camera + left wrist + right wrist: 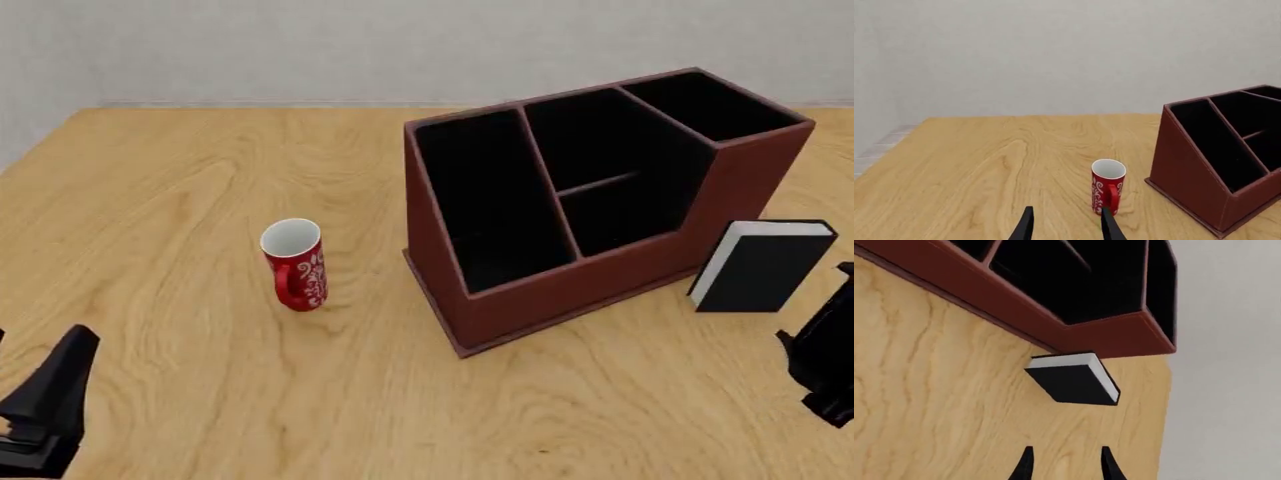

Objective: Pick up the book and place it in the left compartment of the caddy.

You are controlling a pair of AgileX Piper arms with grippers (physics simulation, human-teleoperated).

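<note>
While both jaws gape empty, book (761,268) stands untouched.

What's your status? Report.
Left gripper and right gripper open, empty. Book upright beside caddy, untouched. Left compartment empty. Mug clear of path.

Red mug (296,263), just ahead of left pincer (1066,226): white floral pattern on side. No text, labels, numbers visible.
</note>
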